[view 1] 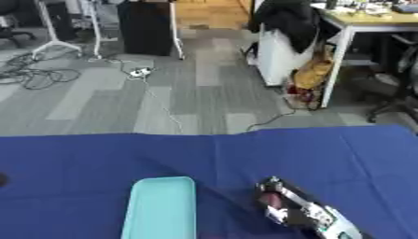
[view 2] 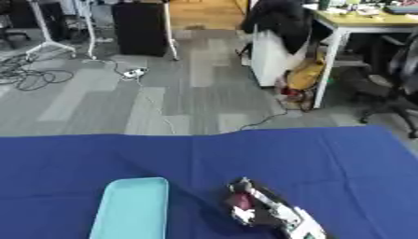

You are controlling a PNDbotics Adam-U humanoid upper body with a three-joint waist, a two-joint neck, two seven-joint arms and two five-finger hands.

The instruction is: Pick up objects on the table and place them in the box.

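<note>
My right hand [view 1: 298, 212] hangs low over the blue surface [view 1: 98, 158] beside the teal box [view 1: 161, 207]; its fingers are closed. Grey floor [view 1: 196, 88] beyond.

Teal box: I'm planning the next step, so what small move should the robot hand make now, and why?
Probably ease the right robot hand leftward over the teal box: it sits just right of the box, with something reddish at it, possibly a held object.
</note>
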